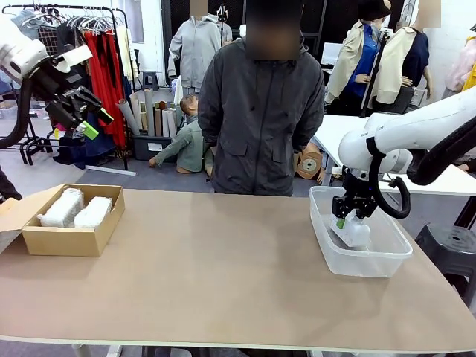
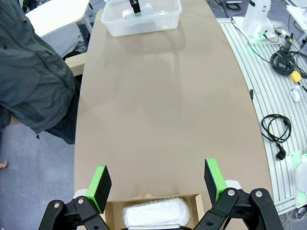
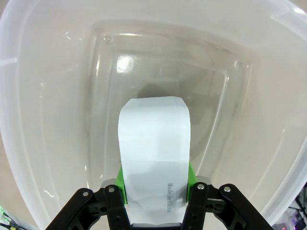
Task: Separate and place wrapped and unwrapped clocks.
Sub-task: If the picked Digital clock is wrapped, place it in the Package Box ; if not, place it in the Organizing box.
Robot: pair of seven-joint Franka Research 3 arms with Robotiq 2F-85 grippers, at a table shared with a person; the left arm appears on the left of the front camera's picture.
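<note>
the right pincer (image 1: 348,221) is clenched on the bare clock (image 1: 352,232), holding it inside the clear tub (image 1: 321,199) at the right of the counter (image 1: 223,275); whether the clock touches the tub floor is hard to tell. in the right wrist view the green pads (image 3: 191,173) press both sides of the clock (image 3: 153,143). the left pincer (image 1: 80,111) hangs released, high over the far left. two wrapped clocks (image 1: 61,208) (image 1: 93,212) lie side by side in the cardboard box (image 1: 67,242) at the left. a person (image 1: 260,111) stands at the far side.
</note>
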